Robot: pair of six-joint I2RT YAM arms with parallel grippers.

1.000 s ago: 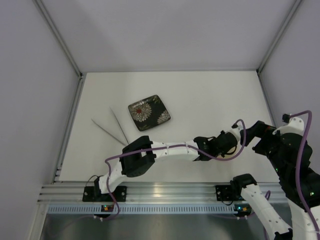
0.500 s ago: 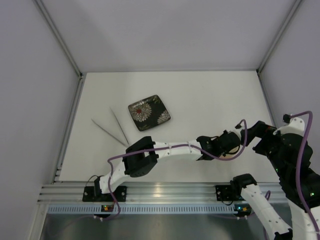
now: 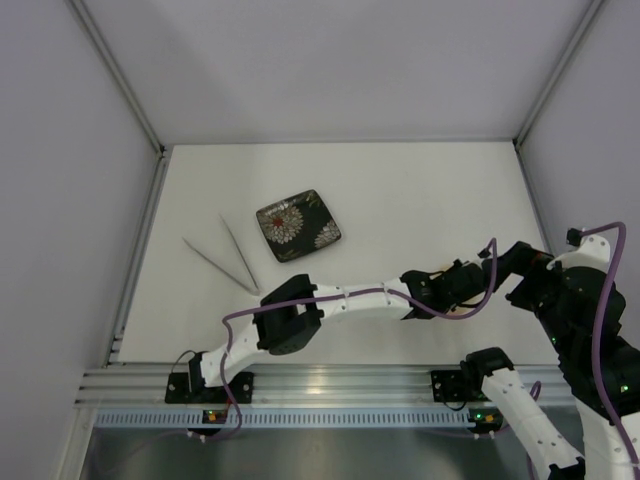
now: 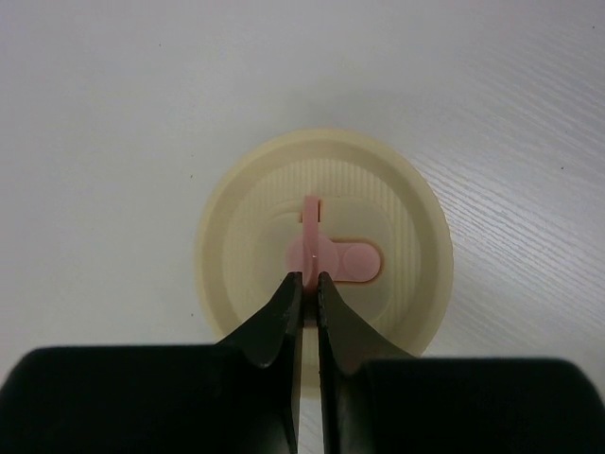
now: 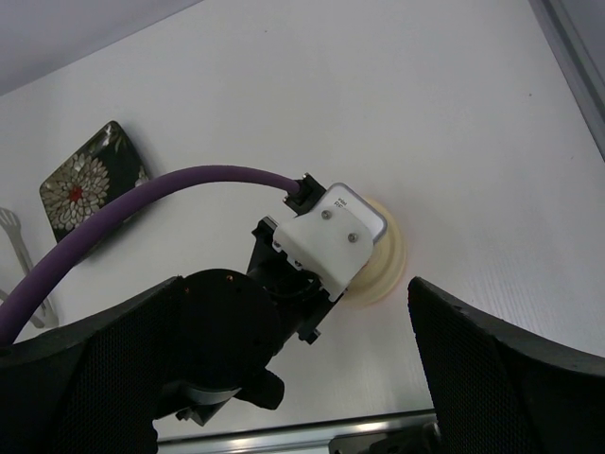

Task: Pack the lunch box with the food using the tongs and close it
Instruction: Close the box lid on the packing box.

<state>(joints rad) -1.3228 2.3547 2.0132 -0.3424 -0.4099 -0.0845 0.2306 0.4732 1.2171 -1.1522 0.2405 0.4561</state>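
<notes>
The lunch box shows as a round cream lid (image 4: 321, 189) with a pink mark, lying flat on the white table. My left gripper (image 4: 308, 276) is shut, its fingertips pinching the upright pink tab at the lid's middle. In the top view the left arm stretches far right and the left gripper (image 3: 462, 290) covers the lunch box. My right gripper (image 5: 295, 282) hangs open above the left wrist, with the cream lunch box rim (image 5: 389, 263) peeking out beneath. The tongs (image 3: 215, 261) lie in a V at the left. The food is out of view.
A dark square flowered plate (image 3: 298, 225) sits behind the left arm, right of the tongs, and shows at the upper left in the right wrist view (image 5: 90, 180). The right arm (image 3: 580, 320) stands close to the right wall. An aluminium rail (image 3: 330, 385) runs along the near edge.
The left arm has reached a little further to the right, its gripper staying shut. The right arm, the plate and the tongs have not moved.
</notes>
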